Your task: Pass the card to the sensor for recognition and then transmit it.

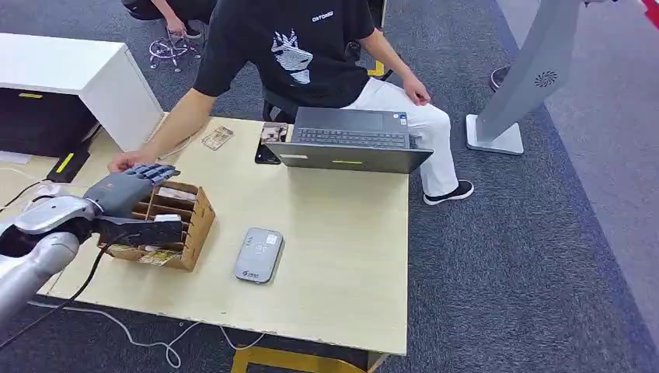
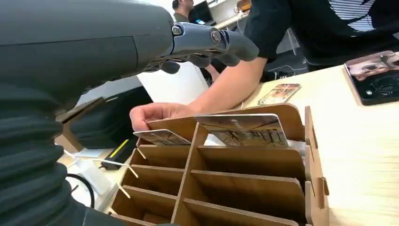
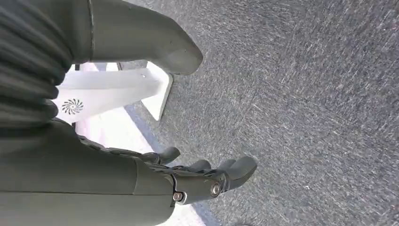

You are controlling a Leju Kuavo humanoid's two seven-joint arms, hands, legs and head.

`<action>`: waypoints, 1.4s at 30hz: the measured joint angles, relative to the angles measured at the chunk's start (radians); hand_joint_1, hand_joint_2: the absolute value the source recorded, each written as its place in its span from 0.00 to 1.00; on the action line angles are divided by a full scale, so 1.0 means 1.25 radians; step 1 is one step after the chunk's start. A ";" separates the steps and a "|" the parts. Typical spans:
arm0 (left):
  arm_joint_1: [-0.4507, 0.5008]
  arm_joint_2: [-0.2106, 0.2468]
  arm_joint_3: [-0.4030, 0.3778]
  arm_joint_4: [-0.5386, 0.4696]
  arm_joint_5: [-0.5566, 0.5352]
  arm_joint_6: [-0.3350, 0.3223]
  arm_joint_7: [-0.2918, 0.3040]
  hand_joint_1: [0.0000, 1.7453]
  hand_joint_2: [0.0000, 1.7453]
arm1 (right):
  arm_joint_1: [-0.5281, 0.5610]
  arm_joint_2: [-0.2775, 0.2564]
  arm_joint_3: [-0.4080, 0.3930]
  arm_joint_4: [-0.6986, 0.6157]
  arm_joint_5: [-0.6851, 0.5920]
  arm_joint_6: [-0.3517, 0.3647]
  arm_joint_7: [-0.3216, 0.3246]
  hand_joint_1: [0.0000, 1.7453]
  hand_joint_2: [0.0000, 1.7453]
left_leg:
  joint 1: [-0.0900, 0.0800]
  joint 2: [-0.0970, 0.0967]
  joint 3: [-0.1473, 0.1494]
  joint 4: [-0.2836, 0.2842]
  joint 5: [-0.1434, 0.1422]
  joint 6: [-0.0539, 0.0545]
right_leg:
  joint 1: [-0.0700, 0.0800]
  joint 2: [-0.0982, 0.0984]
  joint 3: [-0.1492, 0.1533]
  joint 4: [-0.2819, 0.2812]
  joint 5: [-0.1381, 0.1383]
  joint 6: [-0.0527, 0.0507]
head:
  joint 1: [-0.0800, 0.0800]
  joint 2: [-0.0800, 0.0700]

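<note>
A card point(image 2: 244, 129) is standing upright in a far compartment of the wooden divider box point(image 1: 180, 225), which is sitting at the left of the tabletop point(image 1: 342, 233) in the head view; a second card point(image 2: 162, 136) is lying at the box's back edge, beside a person's hand point(image 2: 153, 113). The left hand point(image 1: 128, 190) is hovering over the box with its fingers point(image 2: 221, 42) stretched out and apart, holding nothing; in the left wrist view they are reaching above the upright card without touching it. The head view is also showing the grey card sensor point(image 1: 259, 254) lying just right of the box, and a laptop point(image 1: 351, 140) in the upper middle. The right hand point(image 3: 188, 181) is hanging over grey carpet point(image 3: 306, 94), fingers loosely extended and empty, near a white stand base point(image 3: 113, 89).
</note>
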 joint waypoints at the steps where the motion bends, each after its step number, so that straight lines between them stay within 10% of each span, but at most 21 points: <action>1: 0.000 -0.001 0.000 0.002 0.000 0.000 0.000 0.00 1.00 | -0.001 0.000 0.000 0.000 -0.001 0.000 0.000 0.00 1.00 | 0.000 0.000 0.000 0.000 0.000 0.000 | 0.000 0.000 0.000 0.000 0.000 0.000 | 0.000 0.000; 42: -0.063 -0.201 0.003 0.242 -0.103 0.127 -0.035 0.00 1.00 | -0.052 0.000 0.055 0.013 -0.029 0.000 -0.030 0.00 1.00 | 0.000 -0.001 0.001 0.000 0.000 0.000 | 0.000 -0.001 0.001 0.000 0.000 0.000 | 0.000 0.000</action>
